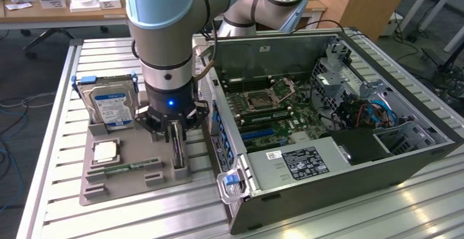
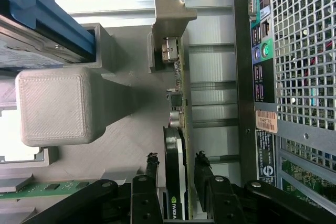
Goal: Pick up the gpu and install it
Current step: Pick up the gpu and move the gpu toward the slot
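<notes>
Gpu (image 2: pixel 176 145) on edge in its holder, fingers (image 2: pixel 152 169) astride it
On the slatted desk (image 1: pixel 108 54) the open computer case (image 1: pixel 340 157) lies just beside a grey holder tray (image 1: pixel 123 187), and the gpu stands upright in the tray's slot nearest the case; the gripper (image 2: pixel 177 161) hangs over it with fingers parted, one by each face of the black cooler, slim gaps showing, so not clamped. I judge the card light and stiff but fragile: pinch across the cooler block near mid-length, where it balances, and keep clear of bare board parts and its thin lower edge
</notes>
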`<state>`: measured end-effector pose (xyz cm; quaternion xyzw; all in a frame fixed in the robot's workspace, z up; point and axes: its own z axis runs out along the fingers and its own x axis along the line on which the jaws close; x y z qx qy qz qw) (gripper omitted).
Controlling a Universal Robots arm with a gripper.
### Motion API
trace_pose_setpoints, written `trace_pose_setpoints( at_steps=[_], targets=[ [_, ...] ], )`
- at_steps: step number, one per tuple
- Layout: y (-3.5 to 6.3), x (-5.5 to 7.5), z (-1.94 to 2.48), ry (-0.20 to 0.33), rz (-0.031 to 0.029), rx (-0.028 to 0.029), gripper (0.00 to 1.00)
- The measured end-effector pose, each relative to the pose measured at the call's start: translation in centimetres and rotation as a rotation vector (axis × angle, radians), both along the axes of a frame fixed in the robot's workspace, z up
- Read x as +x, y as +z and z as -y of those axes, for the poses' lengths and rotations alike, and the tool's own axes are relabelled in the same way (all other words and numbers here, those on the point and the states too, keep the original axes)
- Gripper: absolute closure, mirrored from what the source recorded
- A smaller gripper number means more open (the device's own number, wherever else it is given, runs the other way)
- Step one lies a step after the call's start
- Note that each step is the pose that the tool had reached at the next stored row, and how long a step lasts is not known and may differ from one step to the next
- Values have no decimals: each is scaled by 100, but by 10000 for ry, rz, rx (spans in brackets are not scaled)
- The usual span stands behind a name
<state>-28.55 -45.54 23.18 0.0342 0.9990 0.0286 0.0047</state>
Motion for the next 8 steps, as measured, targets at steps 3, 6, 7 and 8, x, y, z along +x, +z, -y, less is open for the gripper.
trace_pose_setpoints(
  at_steps=[3,6,7,8],
  targets=[
    [0,0,0,1,0,1,58],
    [0,0,0,0,0,1,66],
    [0,0,0,1,0,-1,72],
    [0,0,0,1,0,0,72]
  ],
)
